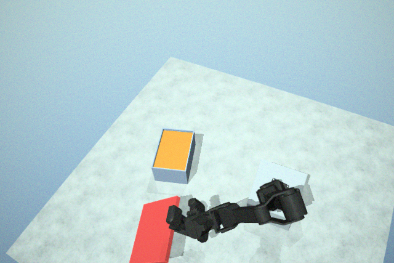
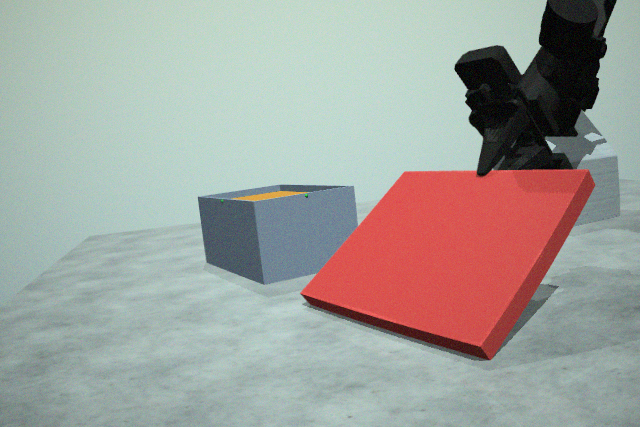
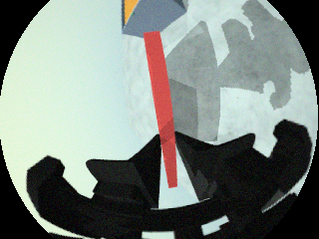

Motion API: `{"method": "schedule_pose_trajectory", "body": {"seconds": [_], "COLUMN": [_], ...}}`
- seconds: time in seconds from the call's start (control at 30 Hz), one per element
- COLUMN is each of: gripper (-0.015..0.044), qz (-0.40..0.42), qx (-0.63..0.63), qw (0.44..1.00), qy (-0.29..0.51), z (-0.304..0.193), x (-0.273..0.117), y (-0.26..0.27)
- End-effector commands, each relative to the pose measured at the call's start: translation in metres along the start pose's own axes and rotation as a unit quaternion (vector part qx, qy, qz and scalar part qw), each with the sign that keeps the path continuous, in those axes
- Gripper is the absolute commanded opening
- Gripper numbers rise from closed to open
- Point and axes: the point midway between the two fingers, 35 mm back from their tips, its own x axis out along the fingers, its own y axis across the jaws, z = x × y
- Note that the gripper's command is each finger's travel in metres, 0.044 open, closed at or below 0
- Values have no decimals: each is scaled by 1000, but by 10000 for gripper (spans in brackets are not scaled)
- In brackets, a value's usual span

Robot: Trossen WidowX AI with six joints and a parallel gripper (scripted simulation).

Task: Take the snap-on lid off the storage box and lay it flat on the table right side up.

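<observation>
The red lid is off the box and steeply tilted, its broad face toward the exterior camera. Its low long edge is at or just above the table; I cannot tell if it touches all along. My gripper is shut on the lid's raised edge, one finger on each side. The blue-grey storage box stands upright and open, beside the lid and apart from it. Orange contents show inside. The lid's underside is mostly hidden.
A pale block stands under the arm's base, to the right of the lid. The table has an edge beyond the box and another to the left. The lid's shadow lies beneath its raised side.
</observation>
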Motion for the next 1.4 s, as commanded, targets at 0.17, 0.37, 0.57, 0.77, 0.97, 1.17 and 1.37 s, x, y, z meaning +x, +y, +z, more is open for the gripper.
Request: {"method": "schedule_pose_trajectory", "body": {"seconds": [0.17, 0.37, 0.57, 0.77, 0.97, 1.17, 1.37], "gripper": [0, 0, 0, 0, 0, 0, 0], "qz": [-18, -18, -18, -18, -18, -18, -18], "qx": [4, 4, 4, 4, 4, 4, 4], "qw": [1000, 1000, 1000, 1000, 1000, 1000, 1000], "qy": [-7, -7, -7, -7, -7, -7, -7], "z": [6, 6, 6, 6, 6, 6, 6], "x": [7, 10, 13, 16, 19, 22, 25], "y": [-18, -21, -25, -29, -33, -37, -41]}}
